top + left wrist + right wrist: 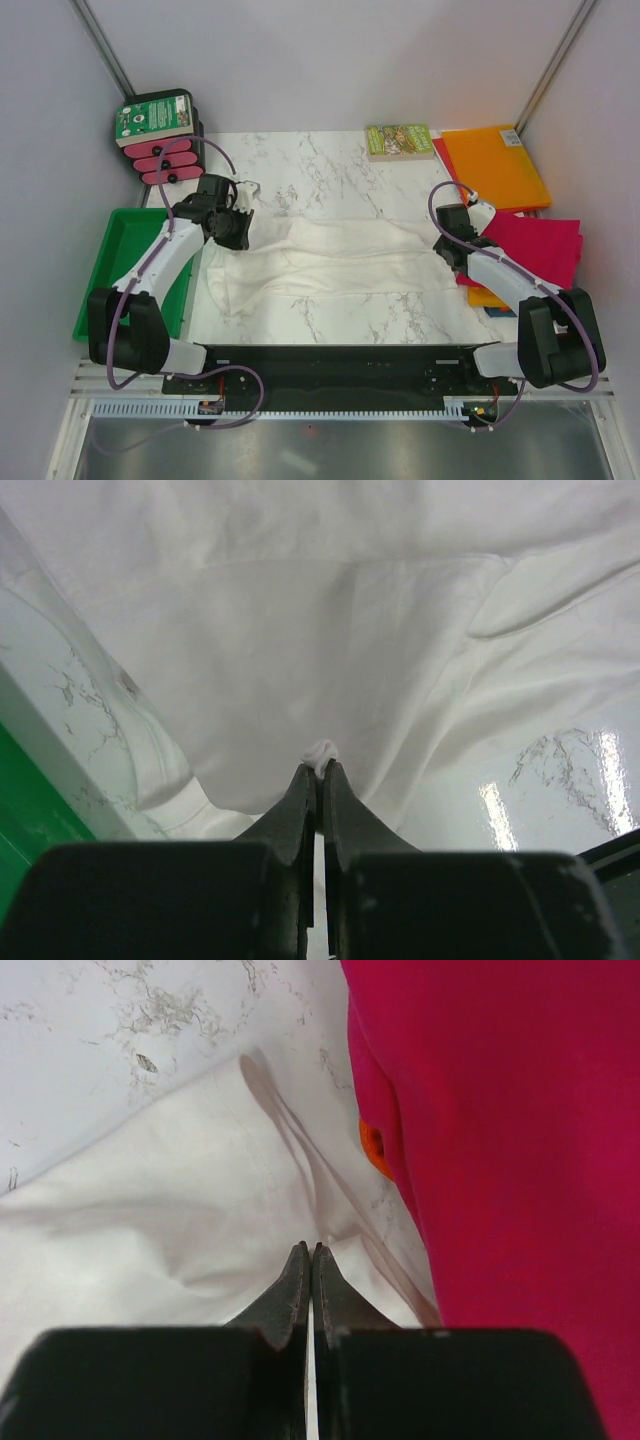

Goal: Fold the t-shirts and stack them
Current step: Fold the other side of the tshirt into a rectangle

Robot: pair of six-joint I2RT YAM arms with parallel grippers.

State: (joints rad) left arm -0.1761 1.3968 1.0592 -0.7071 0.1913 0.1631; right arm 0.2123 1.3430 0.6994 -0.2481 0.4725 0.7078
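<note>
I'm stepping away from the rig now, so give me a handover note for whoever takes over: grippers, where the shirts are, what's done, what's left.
Left gripper: shut on a pinch of the white shirt at its left end.
Right gripper: shut at the white shirt's right end, apparently pinching it.
White shirt: wrinkled, stretched as a long band across the table between the two grippers.
Magenta shirt: at the right edge, beside the right arm.
Orange shirt: flat, back right corner.
Done: magenta and orange look folded.
Left: finish folding the white shirt, then stack it with the others.
</note>
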